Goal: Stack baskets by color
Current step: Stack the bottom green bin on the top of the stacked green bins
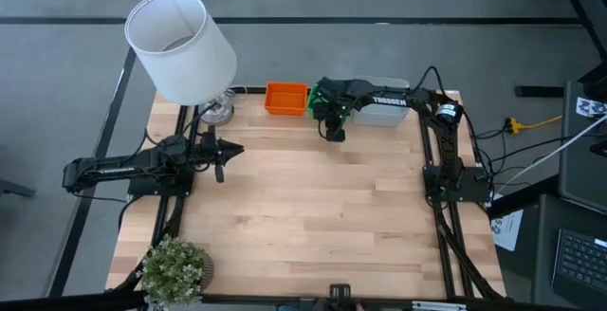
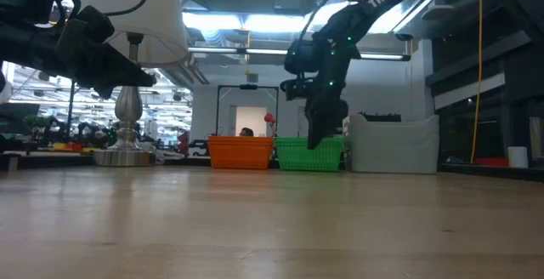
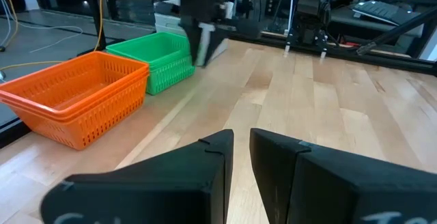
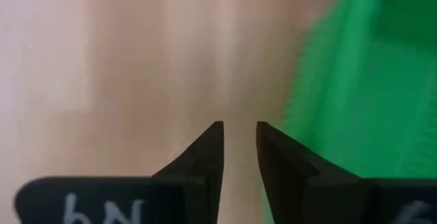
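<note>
The left arm is stretched low along the table's left side. The left gripper (image 1: pixel 221 155) is held above bare wood, well apart from the baskets, its fingers (image 3: pixel 215 157) kept slightly apart and pinching nothing. The right arm is reached across the far edge with its wrist turned down. The right gripper (image 1: pixel 335 133) is hung just beside the green baskets (image 2: pixel 309 154), its fingers (image 4: pixel 208 149) parted by a narrow gap, nothing held.

Three stacks are lined along the far edge: orange baskets (image 1: pixel 285 98), green, then pale baskets (image 2: pixel 394 145). Layered rims are seen in the orange stack; an exact count per stack cannot be told. All are rectangular plastic, the orange and green shallow and mesh-sided, the pale deeper and solid-sided. The table (image 1: pixel 313 216) is pale wood planking.
</note>
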Controlling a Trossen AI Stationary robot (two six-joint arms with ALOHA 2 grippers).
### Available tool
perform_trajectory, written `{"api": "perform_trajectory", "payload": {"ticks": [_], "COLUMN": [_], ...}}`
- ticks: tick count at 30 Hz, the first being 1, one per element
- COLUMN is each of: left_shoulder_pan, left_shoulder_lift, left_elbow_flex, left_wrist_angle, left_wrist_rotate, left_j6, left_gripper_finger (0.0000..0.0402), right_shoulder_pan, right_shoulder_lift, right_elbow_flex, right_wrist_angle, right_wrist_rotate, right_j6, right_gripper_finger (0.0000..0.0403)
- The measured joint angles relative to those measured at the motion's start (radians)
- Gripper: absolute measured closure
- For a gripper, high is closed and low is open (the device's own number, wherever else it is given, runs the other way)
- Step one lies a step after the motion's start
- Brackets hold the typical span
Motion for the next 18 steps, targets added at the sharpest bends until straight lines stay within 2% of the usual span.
{"api": "perform_trajectory", "payload": {"ticks": [7, 10, 14, 18], "left_shoulder_pan": [0.000, 0.000, 0.000, 0.000], "left_shoulder_lift": [0.000, 0.000, 0.000, 0.000], "left_elbow_flex": [0.000, 0.000, 0.000, 0.000], "left_wrist_angle": [0.000, 0.000, 0.000, 0.000], "left_wrist_rotate": [0.000, 0.000, 0.000, 0.000], "left_j6": [0.000, 0.000, 0.000, 0.000], "left_gripper_finger": [0.0360, 0.0360, 0.0360, 0.0360], "right_shoulder_pan": [-0.050, -0.071, -0.085, -0.083], "right_shoulder_lift": [0.000, 0.000, 0.000, 0.000], "right_elbow_flex": [-0.005, -0.005, -0.005, -0.005], "right_wrist_angle": [0.068, 0.079, 0.091, 0.100], "right_wrist_rotate": [0.104, 0.089, 0.019, 0.007], "right_j6": [-0.008, -0.024, -0.021, -0.021], "right_gripper_finger": [0.0315, 0.0315, 0.0315, 0.0315]}}
